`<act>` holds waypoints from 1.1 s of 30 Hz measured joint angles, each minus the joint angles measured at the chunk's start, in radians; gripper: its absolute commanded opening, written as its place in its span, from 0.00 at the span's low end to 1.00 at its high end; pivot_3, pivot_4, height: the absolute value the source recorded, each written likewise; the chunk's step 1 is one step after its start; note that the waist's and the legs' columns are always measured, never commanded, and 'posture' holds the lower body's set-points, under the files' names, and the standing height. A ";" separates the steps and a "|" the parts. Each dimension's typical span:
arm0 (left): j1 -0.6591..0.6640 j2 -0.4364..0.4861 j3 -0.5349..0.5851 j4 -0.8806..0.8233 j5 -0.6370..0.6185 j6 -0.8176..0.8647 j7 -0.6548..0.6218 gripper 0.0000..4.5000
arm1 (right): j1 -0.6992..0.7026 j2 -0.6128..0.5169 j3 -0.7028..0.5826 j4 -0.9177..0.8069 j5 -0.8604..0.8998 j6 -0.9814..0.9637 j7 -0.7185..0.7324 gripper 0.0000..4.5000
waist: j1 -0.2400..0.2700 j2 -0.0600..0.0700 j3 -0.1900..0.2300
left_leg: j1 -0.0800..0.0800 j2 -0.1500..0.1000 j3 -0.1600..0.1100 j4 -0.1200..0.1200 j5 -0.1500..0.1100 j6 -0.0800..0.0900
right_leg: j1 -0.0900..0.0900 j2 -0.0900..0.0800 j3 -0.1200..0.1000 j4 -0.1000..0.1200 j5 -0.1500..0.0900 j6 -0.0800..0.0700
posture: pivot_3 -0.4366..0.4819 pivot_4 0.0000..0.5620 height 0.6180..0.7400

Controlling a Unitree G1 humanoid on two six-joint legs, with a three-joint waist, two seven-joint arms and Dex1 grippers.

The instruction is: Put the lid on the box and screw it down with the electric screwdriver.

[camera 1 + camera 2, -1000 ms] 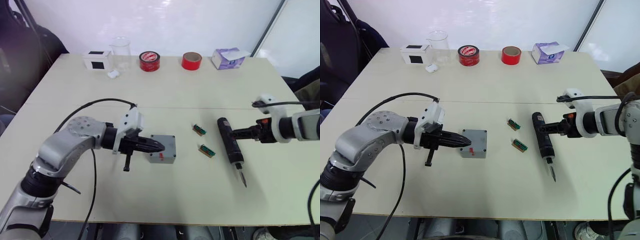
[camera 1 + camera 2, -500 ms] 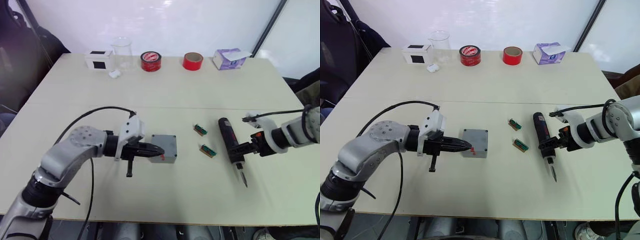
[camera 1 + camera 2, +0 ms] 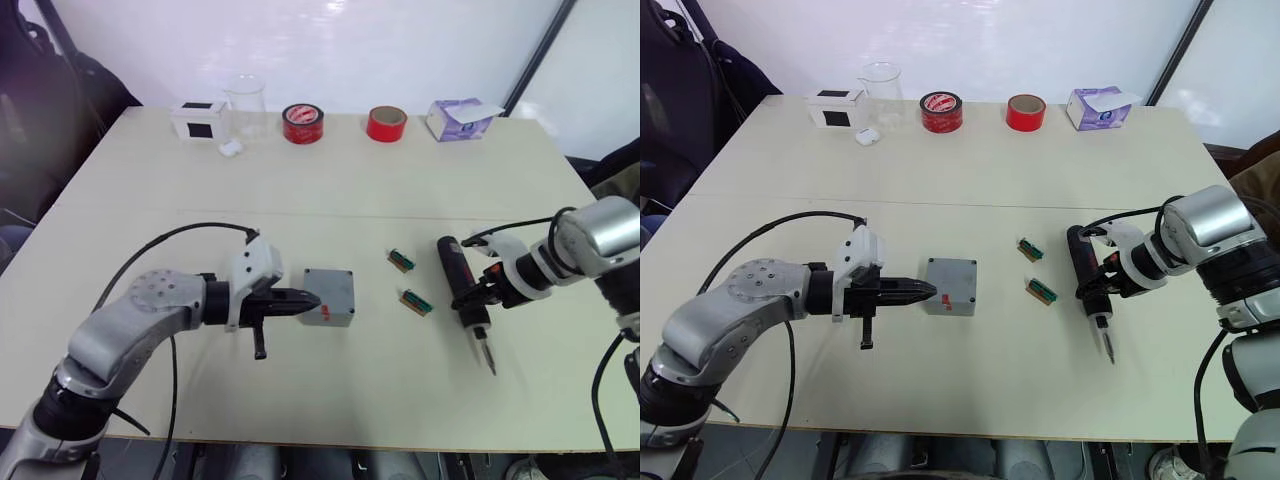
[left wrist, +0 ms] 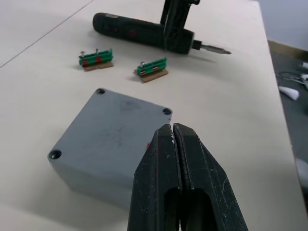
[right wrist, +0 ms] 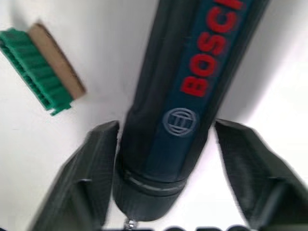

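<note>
R gripper point(image 5: 159, 183) has come down over the screwdriver point(image 3: 462, 285) w/ fingers spread either side of the barrel near the bit end, not yet clenched. 1 s ago it held off to the side of the tool; half a sec ago it was closing in. Screwdriver itself hasn't moved: lies flat on surface point(image 3: 330, 190), bit pointing toward the robot, just right of two small green pieces point(image 3: 413, 300).

L gripper point(image 4: 172, 132) clenched, empty, tips at the near edge of the box point(image 3: 329, 296); has crept closer to it. Box sits mid-surface w/ the lid point(image 4: 108, 127) on top, corner holes visible; can't tell if screws are in.

Means: lid step looks done, tool pickup is the step in hand; L prob there to brace the box.
</note>
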 measured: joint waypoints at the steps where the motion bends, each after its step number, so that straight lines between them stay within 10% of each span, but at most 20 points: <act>1: 0.000 0.000 0.000 -0.001 -0.003 0.001 0.004 0.00 | -0.001 0.000 0.008 -0.001 -0.014 -0.004 0.012 0.42 | 0.000 0.000 0.000 | 0.000 0.000 0.000 0.000 0.000 0.000 | 0.000 0.000 0.000 0.000 0.000 0.000 | 0.48 0.27 1.00; 12: -0.024 -0.010 0.003 0.075 -0.002 -0.019 -0.013 0.00 | -0.091 0.051 0.026 0.180 -0.153 -0.096 0.068 0.42 | -0.003 0.002 0.001 | -0.001 0.000 0.001 0.005 0.000 0.000 | 0.001 -0.001 0.000 0.001 0.000 -0.001 | 0.48 0.27 1.00; 17: -0.061 0.002 0.014 0.205 0.034 -0.070 -0.071 0.00 | -0.163 0.072 -0.242 0.211 -0.211 -0.258 -0.039 0.42 | -0.001 0.008 0.004 | -0.003 0.000 0.003 0.005 0.000 0.000 | -0.004 0.001 0.000 0.006 0.001 0.001 | 0.48 0.27 1.00; 24: -0.146 -0.050 -0.020 0.311 0.055 -0.095 -0.126 0.00 | 0.165 0.460 -0.861 -0.419 -0.040 -0.620 -0.329 0.42 | 0.002 0.008 0.004 | -0.005 0.001 0.002 -0.003 0.007 -0.012 | -0.008 0.002 -0.001 0.006 0.000 0.002 | 0.48 0.27 1.00; 33: -0.221 -0.119 -0.105 0.442 0.164 -0.181 -0.194 0.00 | 0.415 0.667 -0.772 -0.855 0.071 -0.635 -0.470 0.42 | 0.000 0.007 0.004 | -0.002 -0.001 0.001 0.000 0.004 -0.006 | -0.002 0.000 -0.001 0.004 0.000 0.002 | 0.48 0.27 1.00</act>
